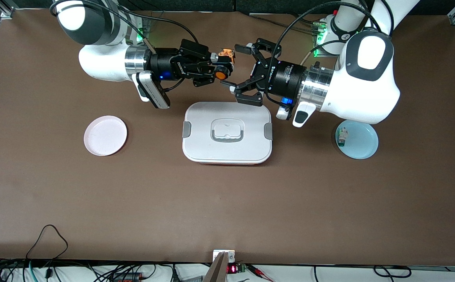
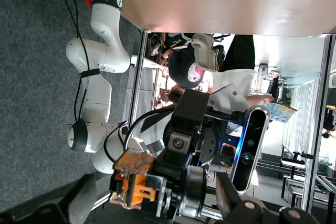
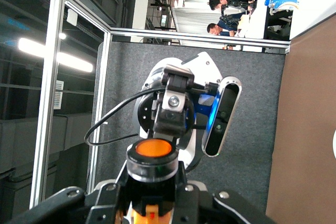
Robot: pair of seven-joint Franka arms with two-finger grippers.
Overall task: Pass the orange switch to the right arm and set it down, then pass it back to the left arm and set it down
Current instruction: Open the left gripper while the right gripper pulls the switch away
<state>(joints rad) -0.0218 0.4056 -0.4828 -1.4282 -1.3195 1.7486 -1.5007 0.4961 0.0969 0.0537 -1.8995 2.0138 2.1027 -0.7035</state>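
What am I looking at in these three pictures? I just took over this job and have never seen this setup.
Two white robot arms work at a brown table. The big picture is taken from a high camera facing them; the other two come from cameras on each arm's wrist.

On the table lie a white box, a pink plate toward the right arm's end, and a blue plate toward the left arm's end with a small white-and-green part in it.

The grippers meet in the air, above the table just past the box. The right gripper is shut on the orange switch; its wrist view shows the orange cap up close. The left gripper is open, fingers spread, right beside the switch and not holding it.
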